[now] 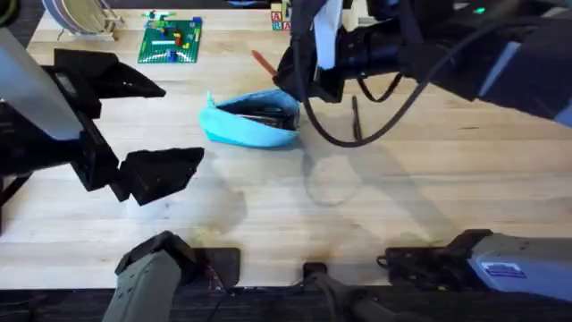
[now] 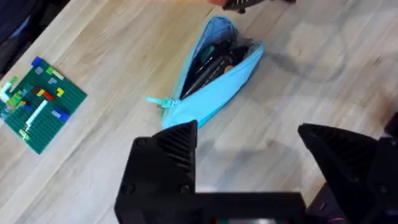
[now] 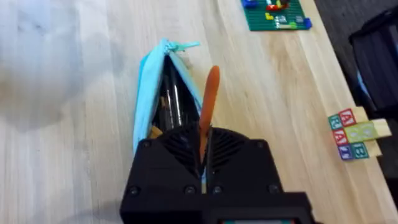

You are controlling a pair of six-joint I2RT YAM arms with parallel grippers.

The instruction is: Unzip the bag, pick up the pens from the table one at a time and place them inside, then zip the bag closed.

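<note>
Left claw point(image 2: 249, 155) agape, right claw point(image 3: 203, 155) clamped.

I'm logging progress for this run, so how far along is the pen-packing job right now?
Done: the bag lies unzipped on the table, mouth gaping, with dark pen-like items already inside. In hand: the right gripper is shut on the orange pen, holding it just over the opening. The left gripper is open and apart from the bag. Left: drop the orange pen in, put the black pen in too, and zip the bag closed.

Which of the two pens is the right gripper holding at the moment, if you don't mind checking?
The orange pen, pinched in the right gripper above the open bag; the black pen lies on the table.
</note>
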